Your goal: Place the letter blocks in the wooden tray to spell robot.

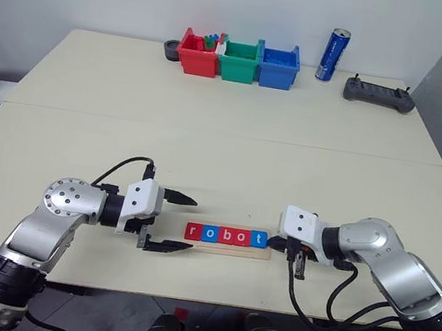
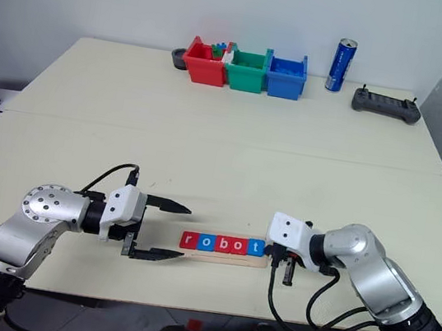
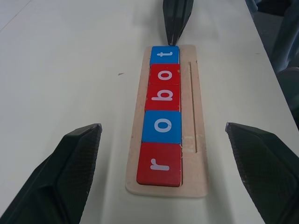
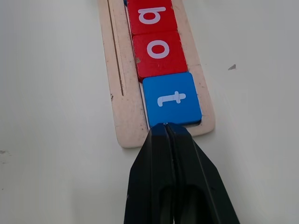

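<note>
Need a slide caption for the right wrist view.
Shut right gripper tips at the blue t block, last in the tray.

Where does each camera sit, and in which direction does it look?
Left eye view, right eye view: on the head, looking forward and down over the table; both arms show, with the left gripper open and the right gripper shut.
Left wrist view: on the left wrist, looking along the wooden tray from the r block; its two fingers show.
Right wrist view: on the right wrist, looking from the t block; its shut fingers show.
Shared: the tray with the blocks spelling robot.
</note>
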{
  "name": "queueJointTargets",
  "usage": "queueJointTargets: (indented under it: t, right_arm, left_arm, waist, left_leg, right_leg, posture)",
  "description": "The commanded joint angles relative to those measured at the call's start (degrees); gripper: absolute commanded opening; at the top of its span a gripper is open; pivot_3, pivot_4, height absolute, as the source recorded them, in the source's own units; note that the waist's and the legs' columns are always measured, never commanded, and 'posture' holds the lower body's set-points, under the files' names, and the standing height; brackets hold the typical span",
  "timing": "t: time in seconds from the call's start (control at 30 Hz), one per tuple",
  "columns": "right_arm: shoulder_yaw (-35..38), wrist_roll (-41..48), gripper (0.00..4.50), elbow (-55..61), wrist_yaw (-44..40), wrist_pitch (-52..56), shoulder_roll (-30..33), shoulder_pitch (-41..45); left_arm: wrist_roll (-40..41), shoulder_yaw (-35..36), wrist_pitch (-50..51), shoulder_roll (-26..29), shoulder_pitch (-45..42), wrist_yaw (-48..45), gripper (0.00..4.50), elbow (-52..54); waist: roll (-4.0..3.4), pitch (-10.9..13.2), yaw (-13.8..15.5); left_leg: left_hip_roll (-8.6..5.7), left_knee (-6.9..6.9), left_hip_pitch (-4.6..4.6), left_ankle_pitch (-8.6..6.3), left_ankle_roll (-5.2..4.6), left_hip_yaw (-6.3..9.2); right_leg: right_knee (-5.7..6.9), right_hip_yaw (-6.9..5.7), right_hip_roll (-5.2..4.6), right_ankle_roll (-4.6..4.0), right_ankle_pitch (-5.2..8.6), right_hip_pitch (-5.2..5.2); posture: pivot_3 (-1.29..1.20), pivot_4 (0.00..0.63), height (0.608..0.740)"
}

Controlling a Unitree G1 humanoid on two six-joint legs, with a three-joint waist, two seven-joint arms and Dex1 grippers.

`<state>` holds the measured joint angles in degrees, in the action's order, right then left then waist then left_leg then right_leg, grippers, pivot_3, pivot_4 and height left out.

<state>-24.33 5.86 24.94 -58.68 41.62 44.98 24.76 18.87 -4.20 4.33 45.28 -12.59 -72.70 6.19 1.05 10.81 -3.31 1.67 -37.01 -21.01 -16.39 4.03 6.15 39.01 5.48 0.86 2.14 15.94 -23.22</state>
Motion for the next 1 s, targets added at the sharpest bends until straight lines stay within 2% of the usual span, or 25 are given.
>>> queueJointTargets:
  t: [0.03, 0.13, 0.5, 0.67, 1.0]
  right_arm:
    - [2.05, 1.13, 0.04, 1.82, -1.39, -1.25, 1.32, 0.73]
    - [5.16, 3.16, 0.60, 2.24, -3.21, -2.00, 3.26, 0.59]
    - [15.95, 13.58, 4.46, 3.46, -8.92, -2.43, 7.66, 0.40]
    - [17.93, 17.12, 4.46, 2.84, -9.45, -1.97, 7.39, 1.25]
    - [17.47, 16.81, 4.46, 0.45, -8.82, -4.34, 7.02, 2.55]
  left_arm:
    - [0.58, 1.85, -0.78, 0.85, -0.19, -0.04, 4.50, 0.86]
    - [1.29, 2.38, 0.16, 0.93, -0.11, 0.25, 4.50, 1.62]
    - [2.11, 5.15, 5.79, 3.48, -0.04, 2.53, 4.50, 4.95]
    - [3.43, 6.41, 7.94, 4.11, 0.55, 2.43, 4.50, 6.56]
    - [4.24, 6.85, 8.56, 3.96, 1.46, 2.94, 4.50, 7.93]
  waist:
    - [0.00, 0.00, 0.00]
    - [0.00, 0.00, 0.03]
    - [0.00, 0.00, 0.05]
    - [0.00, 0.00, 0.02]
    - [0.00, 0.00, 0.05]
  left_leg:
    - [0.00, 0.00, 0.00, 0.00, 0.00, 0.00]
    - [0.00, 0.00, 0.00, 0.00, 0.00, 0.00]
    - [0.00, 0.01, -0.01, 0.00, 0.00, 0.00]
    - [0.00, 0.01, 0.00, 0.00, 0.00, -0.01]
    - [0.00, 0.01, 0.00, 0.00, 0.00, -0.01]
  right_leg:
    - [0.00, 0.00, 0.00, 0.00, 0.00, 0.00]
    - [0.00, 0.00, -0.01, 0.00, 0.00, 0.00]
    - [-0.01, -0.01, -0.01, 0.00, 0.00, 0.00]
    - [0.00, 0.00, 0.00, 0.00, 0.00, 0.00]
    - [0.00, 0.00, -0.01, 0.00, 0.00, 0.00]
  posture:
    - [0.00, 0.150, 0.740]
    - [0.00, 0.150, 0.740]
    - [0.00, 0.150, 0.740]
    - [0.00, 0.150, 0.740]
    - [0.00, 0.150, 0.740]
